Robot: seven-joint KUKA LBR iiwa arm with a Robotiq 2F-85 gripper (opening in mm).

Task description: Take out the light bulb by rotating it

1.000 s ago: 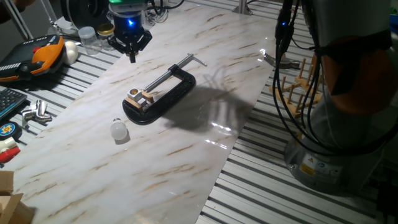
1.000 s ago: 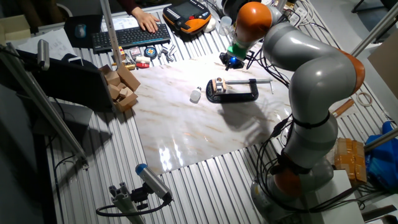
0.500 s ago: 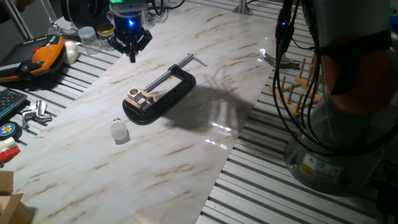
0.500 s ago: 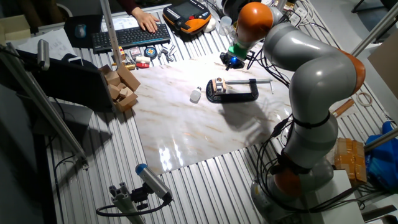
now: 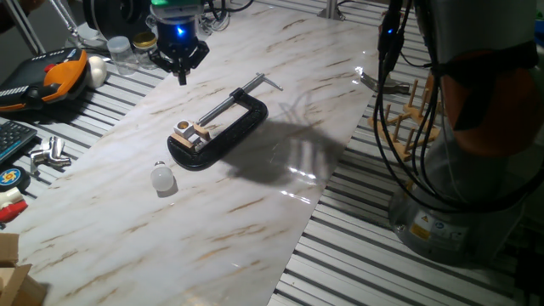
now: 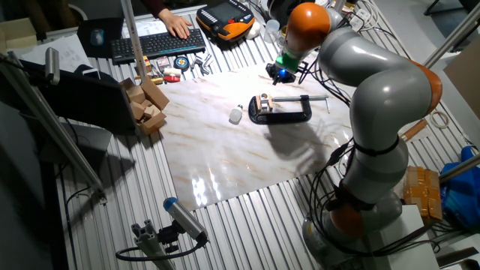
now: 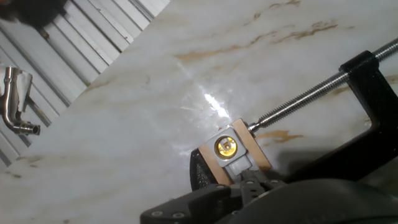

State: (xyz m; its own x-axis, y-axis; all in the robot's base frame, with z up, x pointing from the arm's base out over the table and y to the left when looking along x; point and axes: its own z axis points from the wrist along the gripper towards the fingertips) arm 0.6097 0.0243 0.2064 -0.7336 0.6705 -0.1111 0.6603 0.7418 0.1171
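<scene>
- Nothing has visibly moved since the earlier frames: my gripper (image 5: pixel 179 75) hangs above the marble, fingers apparently pressed together, empty.
- Light bulb (image 5: pixel 162 178) lies loose at the C-clamp's (image 5: pixel 223 125) seven o'clock.
- Socket block (image 7: pixel 233 154) sits empty; I judge the removal done.

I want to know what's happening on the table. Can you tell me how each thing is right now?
light bulb: out of the socket, lying loose on the marble board.
wooden socket block: empty, its brass hole showing, held in the clamp.
black C-clamp: lying flat, its screw pressed against the block.
hand: hanging above the board, away from the clamp and bulb, holding nothing; it is shut.
</scene>
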